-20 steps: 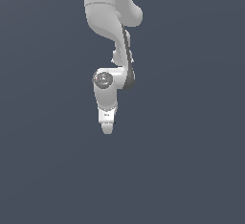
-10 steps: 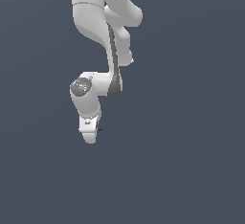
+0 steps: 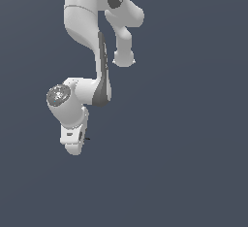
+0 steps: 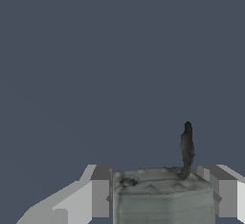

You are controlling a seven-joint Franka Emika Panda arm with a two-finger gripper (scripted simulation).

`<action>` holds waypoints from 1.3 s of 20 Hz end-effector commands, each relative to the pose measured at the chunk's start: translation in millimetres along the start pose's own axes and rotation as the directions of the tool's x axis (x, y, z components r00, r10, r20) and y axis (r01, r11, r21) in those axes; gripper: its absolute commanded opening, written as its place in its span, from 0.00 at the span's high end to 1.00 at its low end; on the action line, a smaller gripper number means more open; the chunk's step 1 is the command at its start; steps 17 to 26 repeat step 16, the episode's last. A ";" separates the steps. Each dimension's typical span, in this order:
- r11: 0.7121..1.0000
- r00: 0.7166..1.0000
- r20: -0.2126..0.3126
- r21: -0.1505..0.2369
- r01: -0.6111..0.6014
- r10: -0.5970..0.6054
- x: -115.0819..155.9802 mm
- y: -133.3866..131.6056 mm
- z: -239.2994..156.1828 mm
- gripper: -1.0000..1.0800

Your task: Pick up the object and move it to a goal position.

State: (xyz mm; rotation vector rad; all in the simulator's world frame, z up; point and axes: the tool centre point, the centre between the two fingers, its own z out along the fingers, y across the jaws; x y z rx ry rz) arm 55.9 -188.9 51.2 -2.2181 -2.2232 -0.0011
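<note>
In the wrist view, a grey-green block-like object (image 4: pixel 162 196) is seen clamped between the two fingers (image 4: pixel 98 192) of the hand (image 4: pixel 160 194), with a thin dark stem rising at its 1 o'clock corner. In the exterior view, the hand (image 3: pixel 73 146) is seen at about 8 o'clock from the frame's centre, below the white arm (image 3: pixel 87 32); only a dark speck of the object (image 3: pixel 87 137) shows at the hand's 2 o'clock edge.

Around us we see only a flat, even dark slate-blue backdrop (image 3: pixel 193 172) filling both views, with no seam between floor and wall that we can make out, under soft light that casts no visible shadows.
</note>
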 end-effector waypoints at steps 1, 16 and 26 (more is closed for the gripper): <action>1.000 1.000 0.000 0.000 0.001 -0.001 -10.1 8.4 -2.7 1.00; 1.000 1.000 0.001 0.000 0.001 -0.001 -33.3 27.8 -7.9 1.00; 1.000 1.000 0.001 0.000 0.001 -0.001 -33.3 27.8 -7.9 1.00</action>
